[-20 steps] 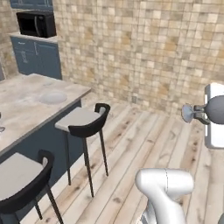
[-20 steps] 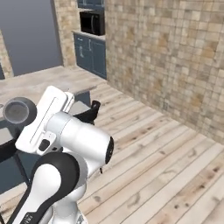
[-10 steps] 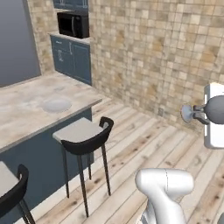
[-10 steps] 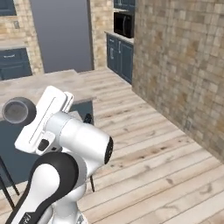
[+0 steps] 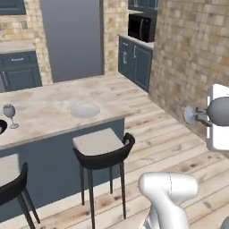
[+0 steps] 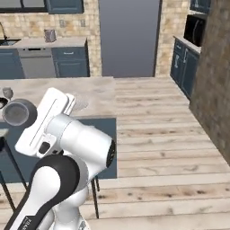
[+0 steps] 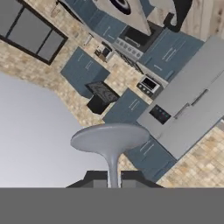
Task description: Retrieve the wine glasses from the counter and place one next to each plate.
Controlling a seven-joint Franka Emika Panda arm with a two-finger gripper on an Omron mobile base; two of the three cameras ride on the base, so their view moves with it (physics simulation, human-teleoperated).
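base views: behind arm, left and right, facing island desk (image 5: 53, 109) | hand view: rolled, along claw (image 7: 113, 177)

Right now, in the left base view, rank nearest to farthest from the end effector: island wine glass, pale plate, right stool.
1. Right stool, in front of the island.
2. Pale plate, mid island top.
3. Wine glass, island's far left.

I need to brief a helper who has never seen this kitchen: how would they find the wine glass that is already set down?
Look at the marble-topped island with the navy base and two black stools in front. Near its left end stands the wine glass, upright, beside a dark plate at the picture's edge. Unlike the flat pale plate further right, it is a small clear stemmed glass.
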